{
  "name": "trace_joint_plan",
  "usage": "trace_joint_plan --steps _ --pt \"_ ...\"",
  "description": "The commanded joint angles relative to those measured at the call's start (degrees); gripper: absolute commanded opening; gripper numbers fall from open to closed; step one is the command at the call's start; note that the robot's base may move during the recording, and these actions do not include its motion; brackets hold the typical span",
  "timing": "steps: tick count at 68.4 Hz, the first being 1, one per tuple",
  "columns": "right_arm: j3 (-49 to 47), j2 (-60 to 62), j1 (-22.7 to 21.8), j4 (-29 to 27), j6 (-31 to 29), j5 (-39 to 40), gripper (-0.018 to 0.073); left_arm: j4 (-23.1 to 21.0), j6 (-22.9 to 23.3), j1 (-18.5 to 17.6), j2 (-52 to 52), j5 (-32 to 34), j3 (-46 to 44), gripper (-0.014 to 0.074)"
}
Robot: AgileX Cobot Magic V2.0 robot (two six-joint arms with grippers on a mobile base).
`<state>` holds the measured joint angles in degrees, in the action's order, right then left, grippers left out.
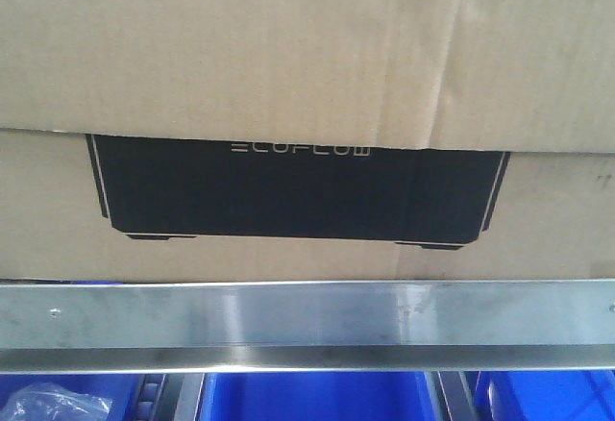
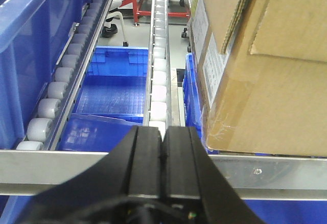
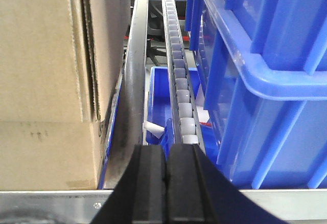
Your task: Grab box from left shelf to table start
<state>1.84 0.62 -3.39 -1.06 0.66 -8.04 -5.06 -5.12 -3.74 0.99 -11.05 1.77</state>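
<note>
The brown cardboard box [image 1: 307,46] fills the front view, its black ECOFLOW panel facing me, resting behind the left shelf's shiny front rail [image 1: 307,315]. The left wrist view has the box's corner [image 2: 260,75] at the right, above the rail [image 2: 286,170]. My left gripper [image 2: 163,134] is shut and empty, over the rail, left of the box. In the right wrist view the box [image 3: 46,81] stands at the left. My right gripper [image 3: 166,152] is shut and empty, to the box's right above the rail [image 3: 56,203].
Blue plastic bins sit beside and below the box: one on the left [image 2: 30,45], one on the right [image 3: 265,70], others on the lower level [image 1: 317,397]. Grey roller tracks [image 2: 158,55] [image 3: 179,75] run back along the shelf between them.
</note>
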Motion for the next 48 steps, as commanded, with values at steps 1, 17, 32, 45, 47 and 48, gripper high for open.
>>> trace_joint_plan --steps 1,17,32,45,47,48 --pt "0.1 0.5 -0.2 0.4 -0.2 4.8 0.0053 -0.2 0.4 -0.4 0.3 4.8 -0.2 -0.0099" --pt "0.1 0.5 -0.2 0.4 -0.2 4.8 0.0053 -0.2 0.4 -0.4 0.3 4.8 -0.2 -0.0099" --pt "0.1 0.5 -0.2 0.4 -0.2 4.8 0.0053 -0.9 0.4 -0.4 0.3 6.6 -0.2 -0.0099" --pt "0.1 0.5 -0.2 0.5 -0.3 5.5 0.0053 -1.7 0.4 -0.4 0.3 11.5 -0.2 -0.0099" --pt "0.1 0.5 -0.2 0.5 -0.3 5.5 0.0053 -1.7 0.4 -0.4 0.3 12.8 -0.2 -0.0099" --pt "0.1 0.5 -0.2 0.5 -0.3 5.5 0.0053 -1.7 0.4 -0.4 0.3 13.7 -0.2 -0.0099"
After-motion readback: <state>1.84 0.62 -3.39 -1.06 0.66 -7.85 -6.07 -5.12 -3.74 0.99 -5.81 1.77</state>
